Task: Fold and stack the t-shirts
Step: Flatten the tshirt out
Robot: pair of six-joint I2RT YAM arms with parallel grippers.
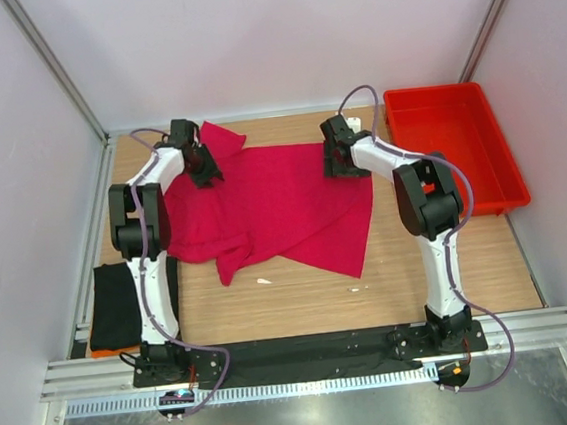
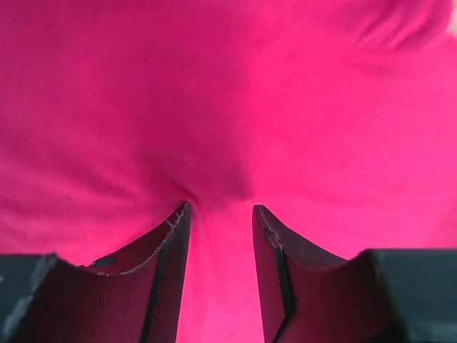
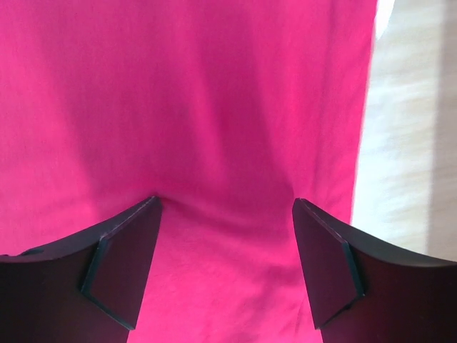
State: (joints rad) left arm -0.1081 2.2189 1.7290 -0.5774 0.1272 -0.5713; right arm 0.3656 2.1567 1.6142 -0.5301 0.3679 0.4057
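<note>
Noting the crimson-pink t-shirt point(image 1: 283, 207) lying open across the middle of the wooden table point(image 1: 450, 267). It is mostly flat, with its near-left part rumpled into folds and one sleeve poking out toward the far edge behind the left arm. Both arms reach over its far edge. The left gripper point(image 2: 222, 207) sits at the far-left shoulder area, fingers point(image 2: 168, 264) parted by a narrow gap, tips pressed down into the cloth so that creases run out from them. A soft ridge of fabric rises in the gap; it looks loose rather than pinched, though the close view leaves this unsure. The right gripper point(image 3: 227, 201) sits at the far-right corner of the same shirt, its fingers point(image 3: 125, 257) spread wide and released, tips resting on smooth cloth just inside the shirt's right edge, with bare table beside it. The black t-shirt point(image 1: 117, 304) lies as a compact dark bundle at the near-left edge of the table, partly behind the left arm. A red tray point(image 1: 505, 166) stands at the far right, apart from the crimson shirt. Two small white scraps point(image 1: 263, 281) lie on the wood near the crimson shirt's near hem.
</note>
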